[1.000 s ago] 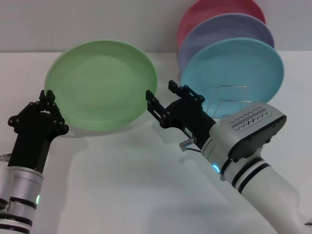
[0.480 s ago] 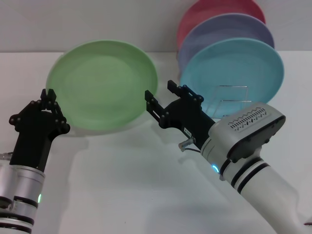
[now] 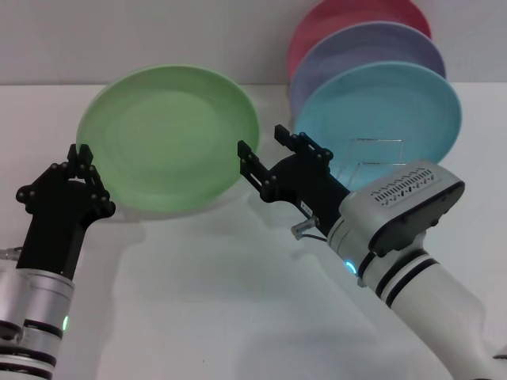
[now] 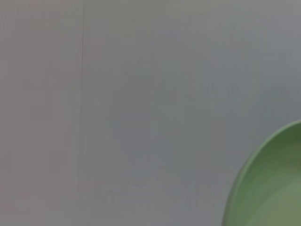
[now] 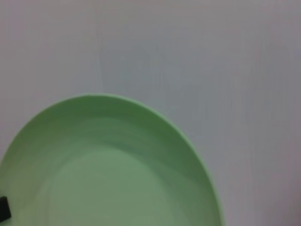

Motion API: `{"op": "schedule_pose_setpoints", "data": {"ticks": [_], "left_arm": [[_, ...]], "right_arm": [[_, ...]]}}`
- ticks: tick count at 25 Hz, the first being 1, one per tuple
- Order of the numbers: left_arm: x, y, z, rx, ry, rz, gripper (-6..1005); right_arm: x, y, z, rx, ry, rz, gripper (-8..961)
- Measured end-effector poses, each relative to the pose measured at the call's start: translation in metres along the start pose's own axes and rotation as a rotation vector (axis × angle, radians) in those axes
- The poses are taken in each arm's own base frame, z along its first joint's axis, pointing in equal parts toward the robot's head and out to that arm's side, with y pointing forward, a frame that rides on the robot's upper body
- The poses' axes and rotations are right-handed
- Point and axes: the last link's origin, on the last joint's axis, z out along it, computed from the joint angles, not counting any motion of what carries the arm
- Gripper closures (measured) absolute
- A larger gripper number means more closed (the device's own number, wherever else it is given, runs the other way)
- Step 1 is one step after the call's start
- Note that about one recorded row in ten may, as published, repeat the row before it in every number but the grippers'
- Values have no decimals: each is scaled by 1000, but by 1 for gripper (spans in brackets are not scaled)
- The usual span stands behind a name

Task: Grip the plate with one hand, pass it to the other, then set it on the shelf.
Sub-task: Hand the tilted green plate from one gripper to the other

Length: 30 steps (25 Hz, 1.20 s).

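Note:
The pale green plate (image 3: 168,136) is held up off the white table, tilted, by my left gripper (image 3: 78,153), which is shut on its lower left rim. My right gripper (image 3: 263,144), with the bulky white vented housing, is open at the plate's right rim; one of its fingers (image 3: 246,152) overlaps the rim. The plate also shows in the left wrist view (image 4: 273,188) and fills much of the right wrist view (image 5: 108,179). The silver wire rack (image 3: 374,158) stands behind my right gripper.
A light blue plate (image 3: 388,111), a lilac plate (image 3: 372,47) and a red plate (image 3: 348,16) stand upright in the rack at the back right. The white table (image 3: 206,301) lies in front, with a pale wall behind.
The green plate and my left gripper have barely moved. My right gripper has moved slightly, closing in on the plate's right rim.

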Motion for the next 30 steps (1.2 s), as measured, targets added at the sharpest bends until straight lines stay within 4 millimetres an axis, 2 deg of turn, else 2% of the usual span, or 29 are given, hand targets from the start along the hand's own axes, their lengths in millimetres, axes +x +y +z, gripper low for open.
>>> {"op": "schedule_pose_setpoints", "data": {"ticks": [7,12,30], "left_arm": [[0,-2,0,12,-1,-4,965],[0,-2,1,13,2,-4,965],[0,-1,2,10,1,-4,965]], "right_arm": [[-1,-1,1,3,-2,-1,398],[-2,-1,3,3,-5,-2,584],[-4,-4,7,0,-8,-24,592]]}}
